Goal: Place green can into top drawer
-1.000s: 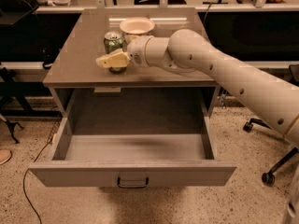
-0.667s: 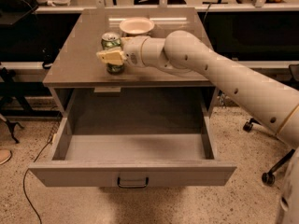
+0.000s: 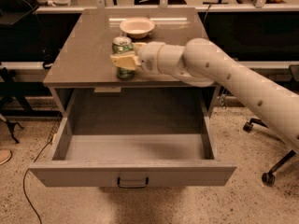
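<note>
The green can (image 3: 122, 47) stands upright on the grey cabinet top (image 3: 77, 55), close to the top's front edge and directly above the back of the open top drawer (image 3: 70, 173). Its silver rim and pull tab face up and its base seems to be at the surface, though whether it actually rests there or is raised a hair cannot be told.

The gripper (image 3: 124, 55) is at the can, reaching in from the right side of the drawer. One pale finger (image 3: 121, 60) lies flat across the can's front at about mid-height, hiding a band of the green pattern. A second pale piece shows behind the can, just right of its rim. The can sits between the two, so the claw is clamped on it. The wrist and thick cream arm (image 3: 233, 78) run back from the can, over the drawer's right rear corner and out past its right side.

The drawer is pulled well out, with its grey floor bare and its dark wire handle (image 3: 132, 183) centred on the front panel. A white bowl (image 3: 137, 28) sits farther back from the drawer than the can, near but apart from it. An office chair base (image 3: 267, 175) stands on the speckled floor to the right of the drawer.
</note>
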